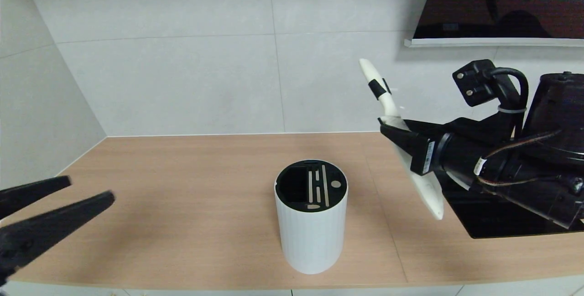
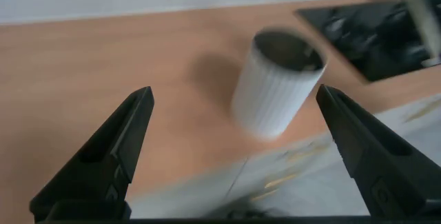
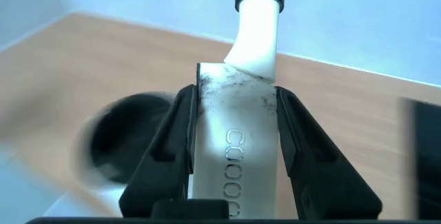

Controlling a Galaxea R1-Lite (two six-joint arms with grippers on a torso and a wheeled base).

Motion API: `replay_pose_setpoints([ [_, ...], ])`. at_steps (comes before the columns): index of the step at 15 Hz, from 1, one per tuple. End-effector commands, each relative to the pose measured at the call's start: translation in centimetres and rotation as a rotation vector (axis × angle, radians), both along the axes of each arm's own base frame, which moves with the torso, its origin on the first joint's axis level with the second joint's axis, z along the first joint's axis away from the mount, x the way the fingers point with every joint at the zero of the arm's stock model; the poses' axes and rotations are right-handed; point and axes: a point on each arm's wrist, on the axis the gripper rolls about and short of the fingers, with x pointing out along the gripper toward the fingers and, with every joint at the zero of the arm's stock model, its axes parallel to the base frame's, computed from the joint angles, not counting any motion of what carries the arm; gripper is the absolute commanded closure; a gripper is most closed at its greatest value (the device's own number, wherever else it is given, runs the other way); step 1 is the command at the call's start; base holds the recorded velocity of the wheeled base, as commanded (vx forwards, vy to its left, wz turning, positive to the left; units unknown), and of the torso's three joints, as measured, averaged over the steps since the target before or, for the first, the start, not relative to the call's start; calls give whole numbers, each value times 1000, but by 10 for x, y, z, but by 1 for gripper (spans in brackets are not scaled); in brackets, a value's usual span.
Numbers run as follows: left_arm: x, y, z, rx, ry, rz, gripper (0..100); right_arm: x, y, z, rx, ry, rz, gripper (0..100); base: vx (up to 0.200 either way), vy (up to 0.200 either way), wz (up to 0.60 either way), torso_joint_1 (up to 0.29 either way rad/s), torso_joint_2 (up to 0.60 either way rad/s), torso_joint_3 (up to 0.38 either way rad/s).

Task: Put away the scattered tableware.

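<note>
Right gripper (image 1: 396, 128): clamped on a white utensil (image 1: 428, 190), 1 finger on each narrow edge. The grip sits near the middle of the utensil's length. The utensil is held in the air, tilted. Its upper end carries 1 black band and points up toward the tiled wall (image 1: 182, 81). Its lower end hangs over the near-left corner of the black cooktop (image 1: 492, 223), and contact with the cooktop cannot be confirmed. The right wrist view shows dark smudges on the white surface just above the fingers.

Left gripper (image 1: 90, 188): fingers spread wide apart, nothing between them. It hangs over the left part of the wooden counter (image 1: 182, 173), well apart from the holder.

Holder (image 1: 310, 223): 1 white ribbed cylinder, upright on the counter near its front edge, between the 2 grippers. Its black top insert has 1 large square opening and several narrow slots. Nothing is seen standing in them. The held utensil is to the right of the holder and higher, not touching it.

A dark range hood (image 1: 497, 4) is mounted on the wall above the cooktop.
</note>
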Motion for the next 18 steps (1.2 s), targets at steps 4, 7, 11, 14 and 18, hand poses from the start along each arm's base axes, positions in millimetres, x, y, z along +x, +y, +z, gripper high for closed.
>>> replay_pose_setpoints([
  [4,83,-82,-3,-230,174,-311,0,-19,38,-14,-33,40,145,100,0,0,0,0,0,0],
  [7,107,-109,-13,-417,208,-352,0,-16,56,-24,-26,71,164,100,0,0,0,0,0,0],
  [11,121,-124,-22,-526,277,-366,0,-34,72,-24,0,93,218,100,0,0,0,0,0,0],
  [14,129,-136,-31,-558,290,-376,0,-34,79,-30,0,109,226,100,0,0,0,0,0,0],
  [18,138,-147,-43,-583,304,-345,0,-29,89,-35,44,109,228,100,0,0,0,0,0,0],
])
